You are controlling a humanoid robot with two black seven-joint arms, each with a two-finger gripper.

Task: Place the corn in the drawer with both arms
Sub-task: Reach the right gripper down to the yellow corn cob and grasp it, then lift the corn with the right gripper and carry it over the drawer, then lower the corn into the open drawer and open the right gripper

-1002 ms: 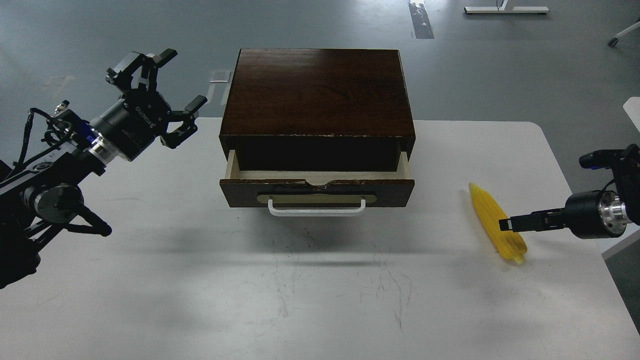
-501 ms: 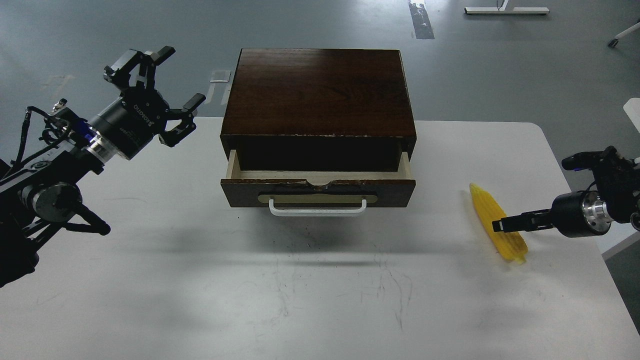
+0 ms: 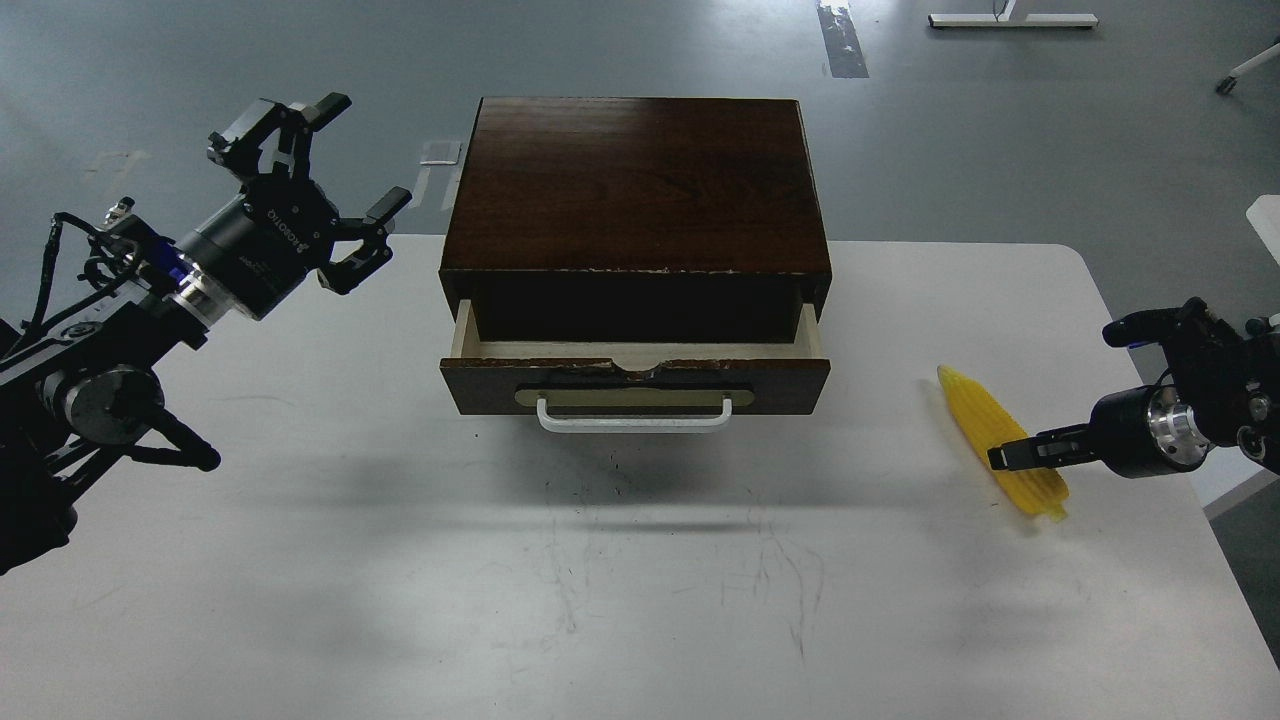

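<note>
A: White table (image 3: pixel 300 560) on a grey floor; dark wooden box (image 3: pixel 637 185) set at the far middle, its drawer (image 3: pixel 634 378) pulled partly out, presumably so the corn can be dropped in.

B: Corn (image 3: pixel 1000 440)?

A: Laid flat on the table, right of the drawer, well apart from it. The right gripper (image 3: pixel 1012 455) is placed over its near half; grip cannot be told, fingers seen edge-on.

B: Left gripper (image 3: pixel 330 190)?

A: Fingers spread, nothing held, raised left of the box.

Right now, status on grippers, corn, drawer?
Left gripper open, idle beside box. Right gripper at corn, grip unclear. Drawer partly open, nothing blocking.
</note>
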